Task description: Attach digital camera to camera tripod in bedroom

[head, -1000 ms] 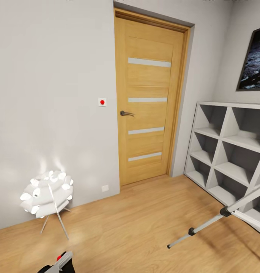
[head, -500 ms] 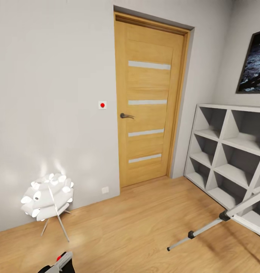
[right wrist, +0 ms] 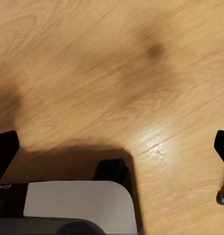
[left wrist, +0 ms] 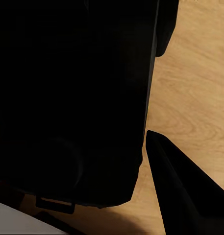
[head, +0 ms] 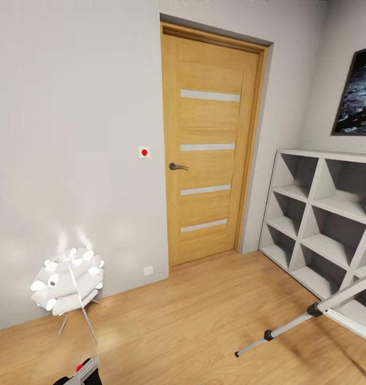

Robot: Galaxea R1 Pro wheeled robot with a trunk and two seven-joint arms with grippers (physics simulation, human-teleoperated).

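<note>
Change: view has drifted; door (head: 208, 144) sits slightly lower (camera move).
Tripod: camera tripod (head: 305, 313) leg right of door, before shelf (head: 324, 214).
Left gripper (left wrist: 141, 161): pinches digital camera (left wrist: 72, 98).
Right gripper (right wrist: 112, 147): fingers spread.

head camera tilted up slightly, things unmoved

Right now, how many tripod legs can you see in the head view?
2. One leg of the camera tripod slants down to a foot on the wood floor; another runs along the white cube shelf at the frame's right edge. A third may lie out of frame.
</note>
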